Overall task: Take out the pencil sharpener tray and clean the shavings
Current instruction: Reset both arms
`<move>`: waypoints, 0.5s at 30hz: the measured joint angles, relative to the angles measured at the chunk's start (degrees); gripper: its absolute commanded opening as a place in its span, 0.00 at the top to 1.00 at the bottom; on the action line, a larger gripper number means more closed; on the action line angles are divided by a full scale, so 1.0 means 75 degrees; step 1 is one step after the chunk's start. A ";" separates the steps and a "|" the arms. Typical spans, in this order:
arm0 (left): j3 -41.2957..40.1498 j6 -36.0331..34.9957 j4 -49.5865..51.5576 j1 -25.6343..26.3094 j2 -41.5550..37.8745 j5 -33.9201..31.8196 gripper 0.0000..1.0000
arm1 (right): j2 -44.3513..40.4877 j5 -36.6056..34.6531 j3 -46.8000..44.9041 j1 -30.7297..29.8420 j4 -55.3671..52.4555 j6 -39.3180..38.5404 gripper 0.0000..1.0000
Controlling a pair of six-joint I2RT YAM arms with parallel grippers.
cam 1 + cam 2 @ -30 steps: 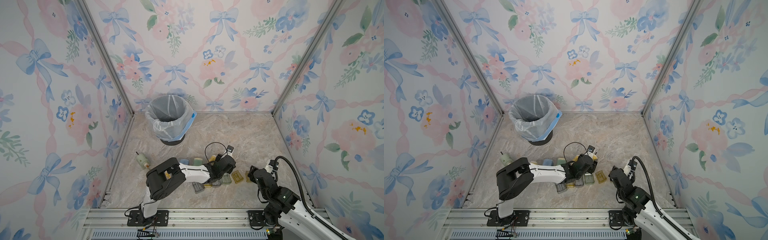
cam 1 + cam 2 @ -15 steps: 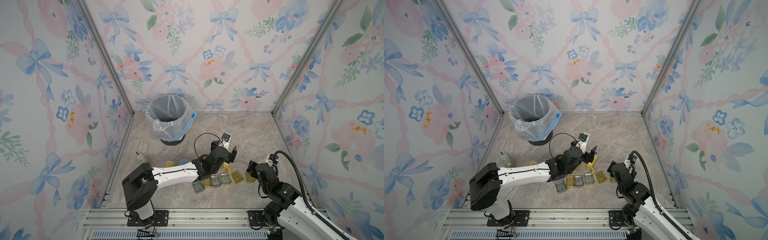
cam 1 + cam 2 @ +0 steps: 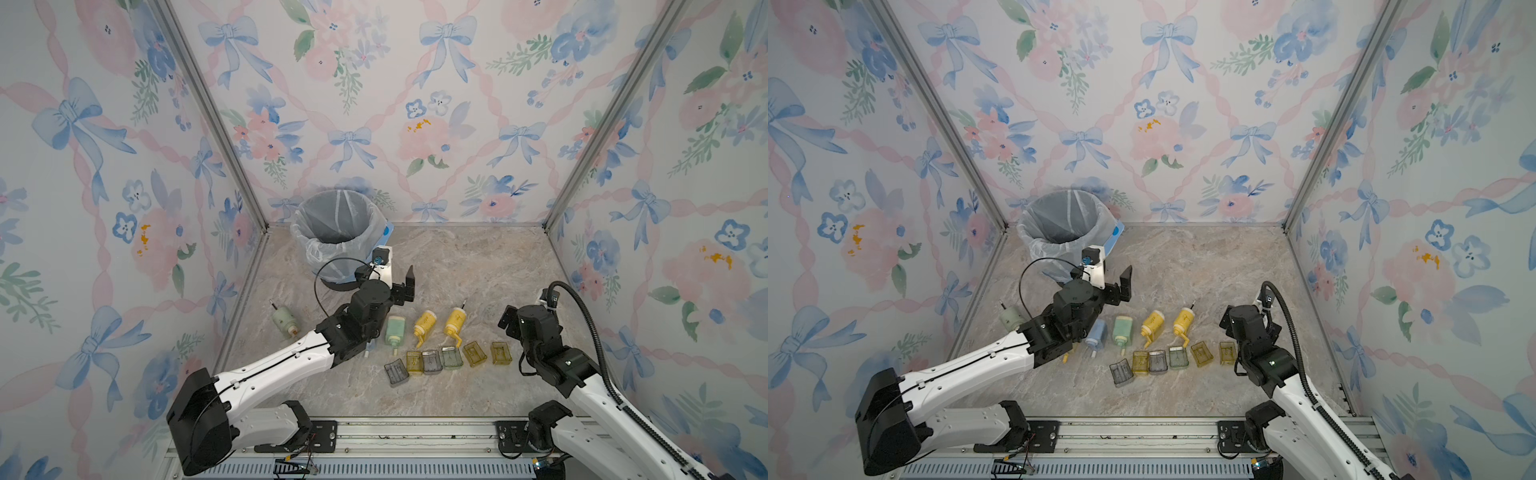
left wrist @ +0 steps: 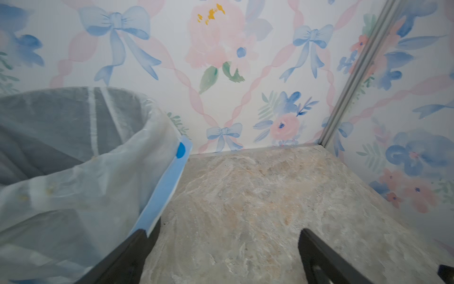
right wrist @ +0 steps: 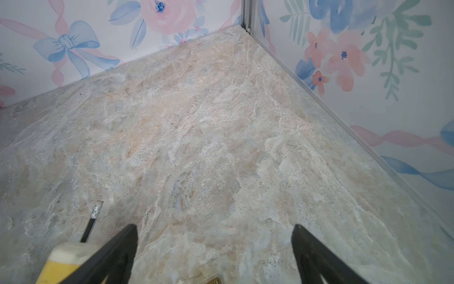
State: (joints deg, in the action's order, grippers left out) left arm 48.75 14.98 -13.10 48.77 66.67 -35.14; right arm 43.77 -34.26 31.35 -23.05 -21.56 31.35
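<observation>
Flowery walls (image 3: 415,124) stood round a stone-look floor (image 3: 457,266), with the bin (image 3: 338,232) in the back corner on our left. Our left gripper (image 4: 223,236) hung in the air just beside the bin, its jaws spread wide and holding nothing. Our right gripper (image 5: 215,227) was spread wide too, empty, low over the floor near a yellow sharpener (image 5: 55,270). Six trays (image 3: 451,357) lay in a line on the floor in front of the sharpeners (image 3: 424,324), all pulled out and well apart from the bin. We could not tell if shavings were left in them; they looked too small. We thought the pulling-out part was done. Next we would need to pinch one tray by its sides, keep it level, carry it over the bin and tip it
</observation>
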 measured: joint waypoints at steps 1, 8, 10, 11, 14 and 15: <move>-0.0140 0.0000 0.0058 -0.0189 -0.0195 -0.0032 0.02 | 0.0146 -0.0003 0.0076 0.0067 0.0058 -0.0096 0.03; -0.0938 0.0026 0.0175 -0.1964 -0.1201 -0.0061 0.02 | 0.1265 -0.0067 0.0627 0.0332 0.0641 -0.0956 0.03; -0.1122 0.0023 0.0157 -0.2591 -0.1332 -0.0017 0.02 | 0.1381 -0.0128 0.0618 0.0350 0.0924 -0.1265 0.03; -0.1233 0.0026 0.0157 -0.2932 -0.1378 0.0032 0.02 | 0.1402 -0.0181 0.0557 0.0370 0.1227 -0.1454 0.03; -0.1649 0.0125 0.0117 -0.3998 -0.1402 0.0294 0.02 | 0.1443 -0.0300 0.0216 0.0484 0.2194 -0.1988 0.03; -0.1807 0.0169 0.0061 -0.4301 -0.1402 0.0356 0.02 | 0.1498 -0.0323 0.0117 0.0565 0.2419 -0.2101 0.03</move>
State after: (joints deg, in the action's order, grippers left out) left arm 35.20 16.25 -12.64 16.51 56.16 -32.47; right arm 55.00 -36.69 32.23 -18.81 -3.42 15.59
